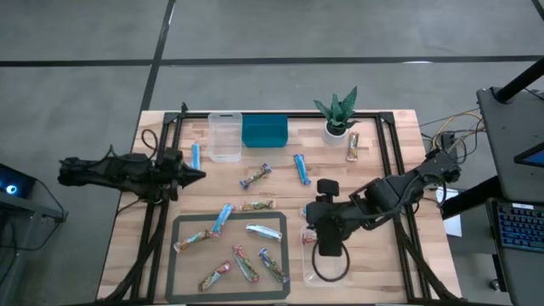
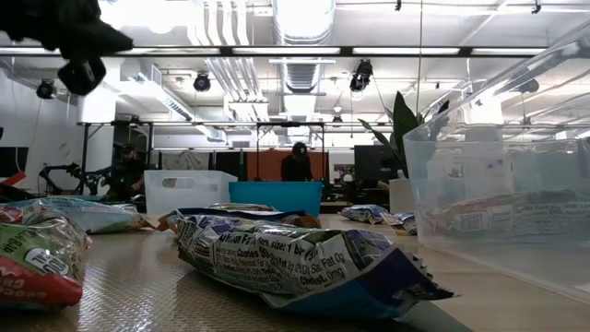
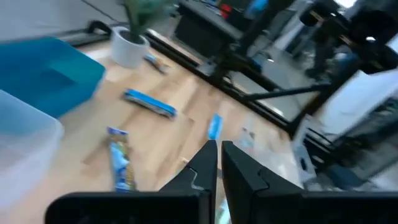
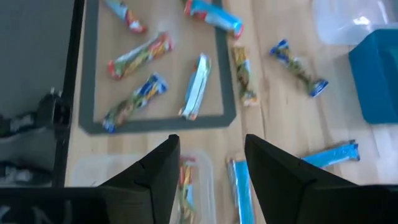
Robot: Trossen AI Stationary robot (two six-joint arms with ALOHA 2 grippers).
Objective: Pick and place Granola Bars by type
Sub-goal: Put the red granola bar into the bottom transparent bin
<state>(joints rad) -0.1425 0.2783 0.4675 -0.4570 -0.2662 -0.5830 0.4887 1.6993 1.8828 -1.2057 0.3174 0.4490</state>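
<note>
Twelve shiny wrapped bars show on the wooden table: six lie on the dark-rimmed mat, beside the right end effector, which hangs part open and empty over a clear tub. The left end effector, fingers together and empty, hovers near a blue bar.

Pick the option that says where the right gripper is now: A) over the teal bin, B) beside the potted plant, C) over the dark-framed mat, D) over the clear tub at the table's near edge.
D: in the high view the right gripper hangs open over the clear tub, right of the dark-framed mat.
</note>
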